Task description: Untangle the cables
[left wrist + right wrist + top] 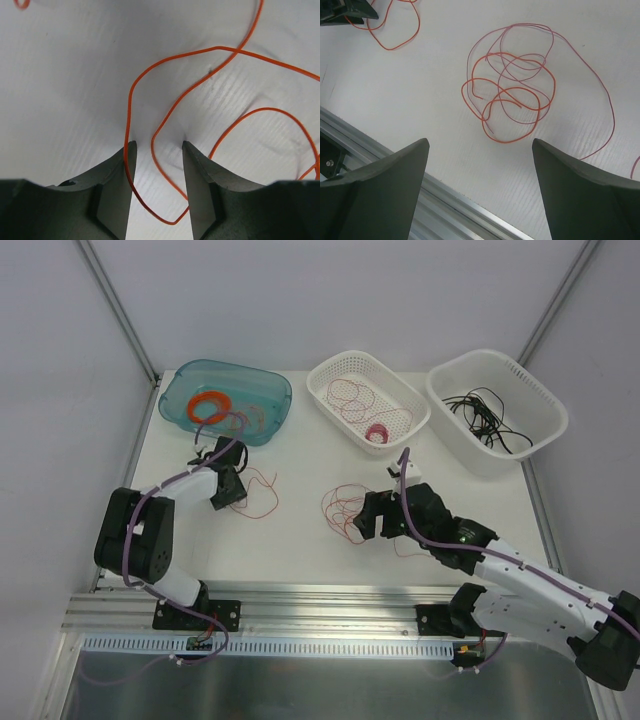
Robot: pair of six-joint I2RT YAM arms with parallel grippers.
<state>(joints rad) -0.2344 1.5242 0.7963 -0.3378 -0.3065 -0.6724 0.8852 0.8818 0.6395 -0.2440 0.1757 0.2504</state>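
A thin orange cable (200, 50) lies in loose loops on the white table (300, 560). My left gripper (158, 145) is down at the table with its jaws open. One narrow loop of that cable runs between them and brushes the left finger (112, 195). In the top view this left gripper (228, 490) sits just left of the orange cable (262, 495). A tangle of orange and dark red cables (510, 89) lies mid-table. My right gripper (480, 141) hovers wide open just short of it, holding nothing; from above it (370, 518) is at the tangle's (343, 508) right side.
A teal tub (270, 390) at the back left holds a thick orange ring (208, 406). The middle white basket (415, 405) holds red wire and a pink spool (377, 433). The right white basket (545, 405) holds black cables (490, 415). An aluminium rail (300, 595) borders the near edge.
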